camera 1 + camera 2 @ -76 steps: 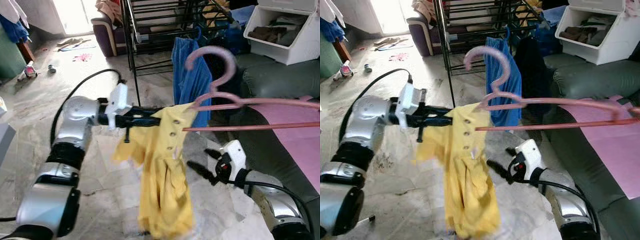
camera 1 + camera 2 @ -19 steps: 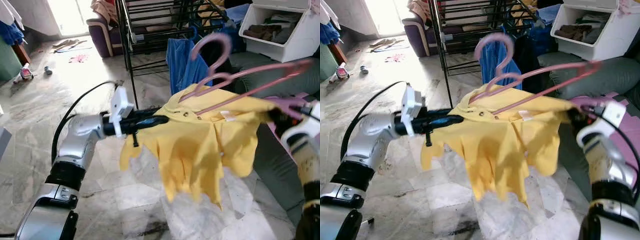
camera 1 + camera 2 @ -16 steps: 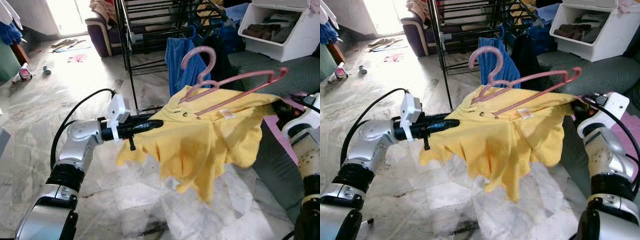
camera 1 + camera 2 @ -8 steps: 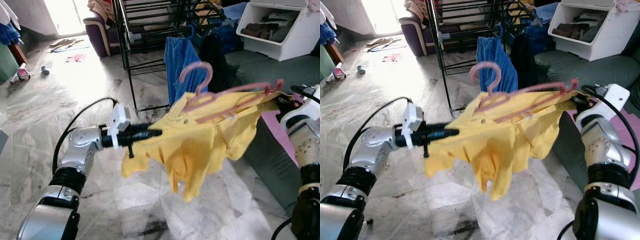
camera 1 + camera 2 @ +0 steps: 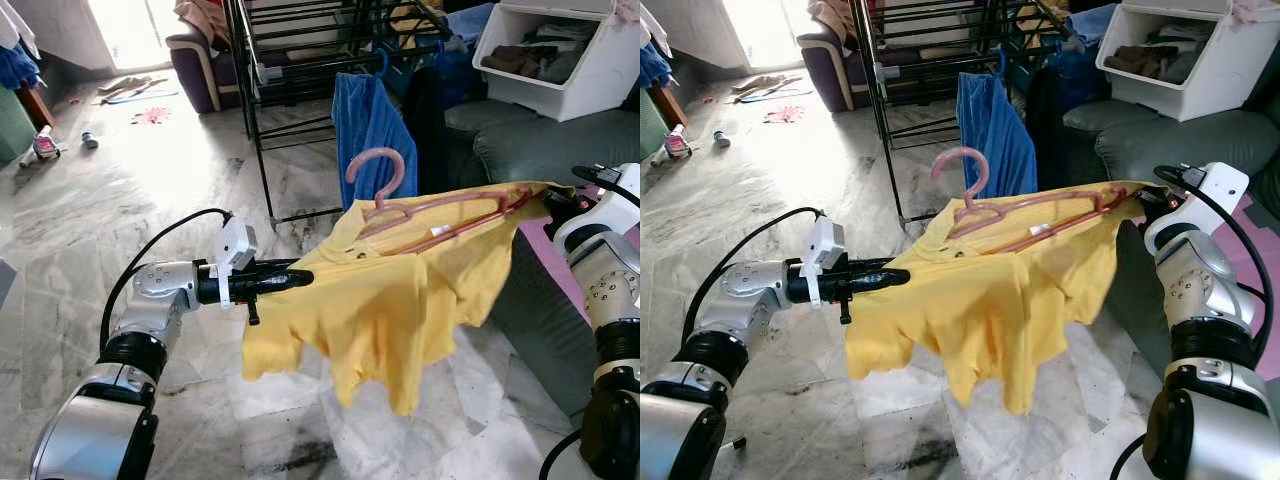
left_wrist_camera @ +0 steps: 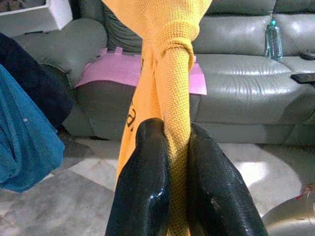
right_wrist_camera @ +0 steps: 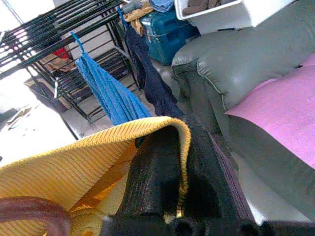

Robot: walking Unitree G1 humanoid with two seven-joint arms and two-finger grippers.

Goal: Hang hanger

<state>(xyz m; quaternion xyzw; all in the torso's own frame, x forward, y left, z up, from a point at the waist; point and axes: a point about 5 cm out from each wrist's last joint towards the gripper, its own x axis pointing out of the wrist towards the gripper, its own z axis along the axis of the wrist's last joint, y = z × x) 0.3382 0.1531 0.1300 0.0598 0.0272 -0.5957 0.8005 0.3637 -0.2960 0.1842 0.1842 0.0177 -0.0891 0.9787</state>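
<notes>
From the head cameras I see the yellow shirt (image 5: 390,300) stretched in the air between my two arms, in front of the black rack (image 5: 300,60), with the pink hanger (image 5: 420,215) lying inside its collar and its hook standing up just short of the blue cloth (image 5: 370,125) that hangs on the rack. I judge the shirt soft, light and floppy, sagging wherever it is not held, while the hanger is a thin stiff frame that can slide or tip inside the cloth; the hook or the neck below it would be the surest place to take it, since holding by the cloth alone leaves it loose. The left gripper (image 5: 300,277) pinches the shirt's edge on the side away from the sofa (image 5: 560,150); the right gripper (image 5: 1150,205) holds the opposite shoulder, beside the sofa. In the left wrist view the two fingers (image 6: 147,187) are closed tight on a bunched fold of yellow knit, with the sofa behind. In the right wrist view the shirt's ribbed hem drapes over the fingers (image 7: 157,182), which appear clamped on the shirt's shoulder, though whether they also catch the hanger's end I cannot tell; the rack and blue cloth lie beyond.
</notes>
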